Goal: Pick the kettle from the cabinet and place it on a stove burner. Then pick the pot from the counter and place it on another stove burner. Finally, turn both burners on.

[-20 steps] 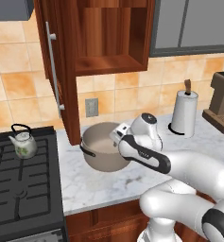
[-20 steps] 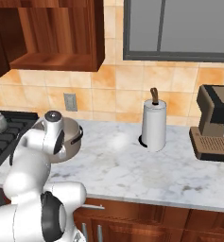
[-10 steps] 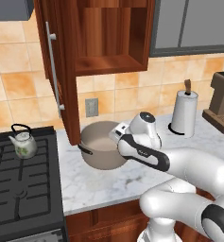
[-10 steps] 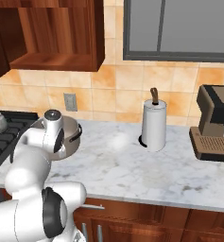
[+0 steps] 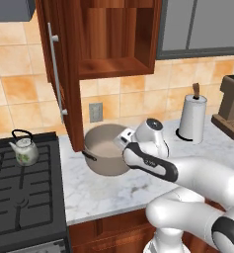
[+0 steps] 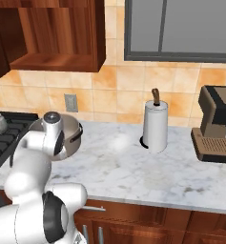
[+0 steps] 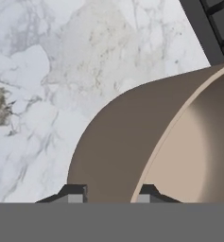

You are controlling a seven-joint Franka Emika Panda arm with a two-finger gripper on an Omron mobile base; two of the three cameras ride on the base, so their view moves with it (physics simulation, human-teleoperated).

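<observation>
Black gas range (image 5: pixel 19 197) at far left, kettle (image 5: pixel 23 149) already upright on its rear grate — first placement apparently done. Cabinet (image 5: pixel 108 39) above hangs open, shelf bare. White marble counter (image 5: pixel 113 190) carries the pot (image 5: pixel 104 150), just right of the range edge, under the open door; not yet lifted, by the look of it. Empty inside — pale walls, nothing visible in it. Gripper (image 7: pixel 107 194) open around the pot's rim, one fingertip (image 7: pixel 74 194) outside the wall, the other inside. Left to do: pot onto a second burner, then both knobs.
</observation>
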